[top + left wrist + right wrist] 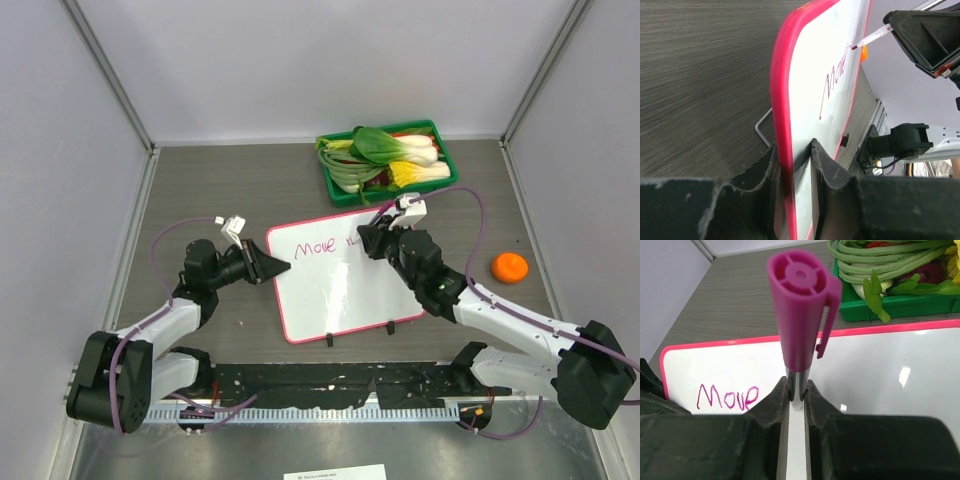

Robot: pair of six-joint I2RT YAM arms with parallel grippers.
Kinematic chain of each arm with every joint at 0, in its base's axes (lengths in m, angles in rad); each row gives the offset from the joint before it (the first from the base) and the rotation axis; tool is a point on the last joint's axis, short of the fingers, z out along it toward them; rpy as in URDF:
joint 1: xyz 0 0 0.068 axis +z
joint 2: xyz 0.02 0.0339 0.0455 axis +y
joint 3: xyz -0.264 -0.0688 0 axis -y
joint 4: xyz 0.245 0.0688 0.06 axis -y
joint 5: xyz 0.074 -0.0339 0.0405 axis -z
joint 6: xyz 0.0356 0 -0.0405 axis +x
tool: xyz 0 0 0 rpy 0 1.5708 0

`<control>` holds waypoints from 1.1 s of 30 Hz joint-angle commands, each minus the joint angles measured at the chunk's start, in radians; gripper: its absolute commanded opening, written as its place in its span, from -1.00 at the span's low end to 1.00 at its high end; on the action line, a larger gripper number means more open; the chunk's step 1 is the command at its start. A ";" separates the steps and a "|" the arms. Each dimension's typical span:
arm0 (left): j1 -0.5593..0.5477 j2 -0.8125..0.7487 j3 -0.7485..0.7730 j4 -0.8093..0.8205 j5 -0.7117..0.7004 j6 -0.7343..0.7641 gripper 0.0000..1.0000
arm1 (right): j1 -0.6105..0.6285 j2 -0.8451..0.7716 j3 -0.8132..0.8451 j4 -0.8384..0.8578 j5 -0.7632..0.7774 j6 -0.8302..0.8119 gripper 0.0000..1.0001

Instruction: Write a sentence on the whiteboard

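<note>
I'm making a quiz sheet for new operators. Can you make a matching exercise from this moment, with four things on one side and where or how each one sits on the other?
Things:
1. whiteboard
2. marker
3. orange fruit
4. green tray

Places or states:
A. at the far end, holding vegetables
B. clamped at its left edge by the left gripper
C. pinched in the right gripper, over the board
D. lying alone, to the right of the board

Pairs: 1-B, 2-C, 3-D, 4-A
</note>
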 commanded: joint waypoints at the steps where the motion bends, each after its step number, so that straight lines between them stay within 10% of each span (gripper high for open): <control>1: -0.002 -0.005 -0.019 -0.055 -0.090 0.121 -1.00 | -0.006 -0.010 -0.007 -0.017 0.034 -0.001 -0.99; 33: -0.002 -0.013 -0.015 -0.064 -0.094 0.124 -1.00 | -0.031 -0.042 0.045 0.023 0.004 0.002 -0.99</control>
